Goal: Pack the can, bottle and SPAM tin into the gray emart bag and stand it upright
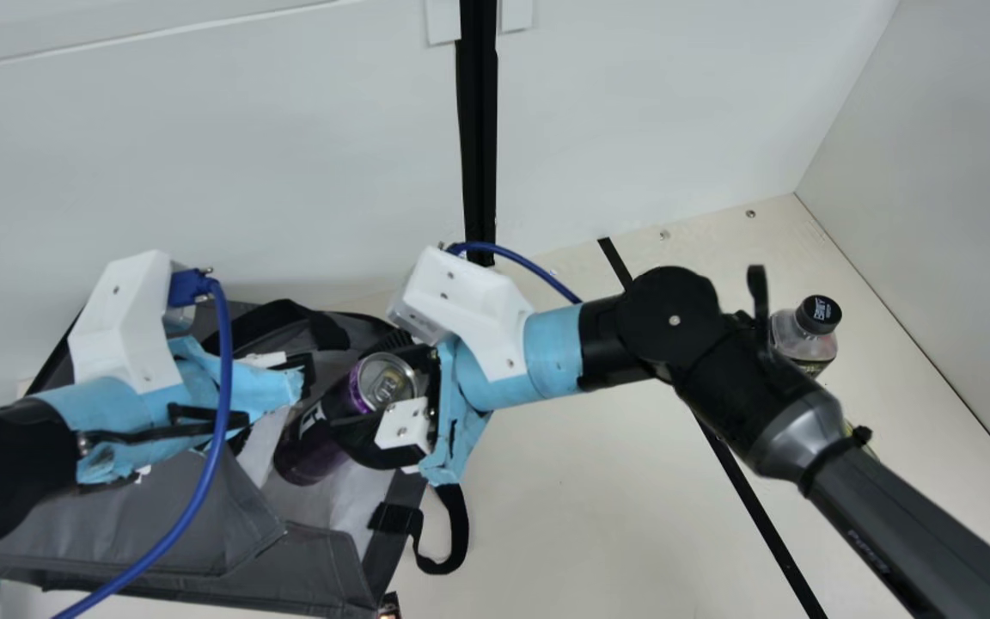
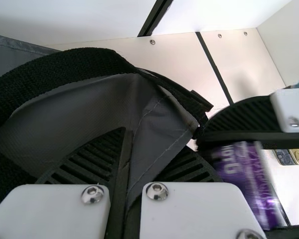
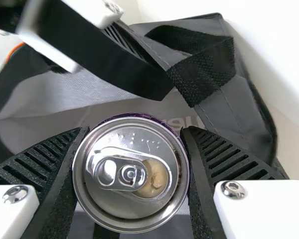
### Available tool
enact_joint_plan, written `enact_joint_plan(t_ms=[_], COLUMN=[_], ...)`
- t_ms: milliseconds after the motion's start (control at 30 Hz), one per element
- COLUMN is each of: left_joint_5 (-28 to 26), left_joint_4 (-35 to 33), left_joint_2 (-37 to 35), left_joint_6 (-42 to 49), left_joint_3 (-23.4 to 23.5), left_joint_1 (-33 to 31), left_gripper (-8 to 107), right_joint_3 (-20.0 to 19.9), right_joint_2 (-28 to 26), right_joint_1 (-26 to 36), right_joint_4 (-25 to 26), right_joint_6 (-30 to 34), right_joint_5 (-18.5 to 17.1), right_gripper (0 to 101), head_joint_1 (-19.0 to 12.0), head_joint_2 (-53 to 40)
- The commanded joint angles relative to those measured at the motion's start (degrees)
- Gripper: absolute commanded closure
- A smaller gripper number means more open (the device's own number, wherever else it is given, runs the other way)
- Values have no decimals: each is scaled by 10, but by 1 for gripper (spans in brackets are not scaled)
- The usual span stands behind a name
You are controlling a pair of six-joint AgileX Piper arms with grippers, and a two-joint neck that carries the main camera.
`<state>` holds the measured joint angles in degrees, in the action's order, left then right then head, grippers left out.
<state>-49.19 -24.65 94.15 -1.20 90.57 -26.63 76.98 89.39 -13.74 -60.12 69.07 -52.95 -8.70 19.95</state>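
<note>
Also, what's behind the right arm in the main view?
A bottle with a black cap, and part of a black strip on the table. The arm hides much of the bottle's body and the strip's middle.

Lettering, none surely legible, marks the purple metal can (image 1: 306,447) and gray fabric bag (image 1: 310,563) at the main view's eight o'clock, the round black bottle cap (image 1: 819,314) at three and the dark gray tubular right arm (image 1: 895,537) at four.

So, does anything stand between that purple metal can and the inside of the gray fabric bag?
Nothing visible does: the purple can, held by the right gripper, is at the open mouth of the gray bag. The left gripper, pinching its edge, is beside the can.
</note>
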Motion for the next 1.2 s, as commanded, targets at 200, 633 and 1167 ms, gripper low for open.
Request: enact_joint_plan(t_ms=[200, 633, 1167], left_joint_5=[0, 0, 0], left_joint_4=[0, 0, 0], left_joint_2=[0, 0, 0], left_joint_6=[0, 0, 0], left_joint_3=[0, 0, 0], left_joint_1=[0, 0, 0], left_gripper=[107, 107, 107], right_joint_3=[-9, -14, 14], right_joint_2=[30, 76, 126], right_joint_1=[-26, -62, -87], right_joint_4=[-23, -46, -52], right_joint_6=[24, 48, 41], right_joint_5=[36, 74, 93], right_gripper=[101, 101, 101], head_joint_1=[-13, -13, -13], head_joint_2=[0, 0, 0])
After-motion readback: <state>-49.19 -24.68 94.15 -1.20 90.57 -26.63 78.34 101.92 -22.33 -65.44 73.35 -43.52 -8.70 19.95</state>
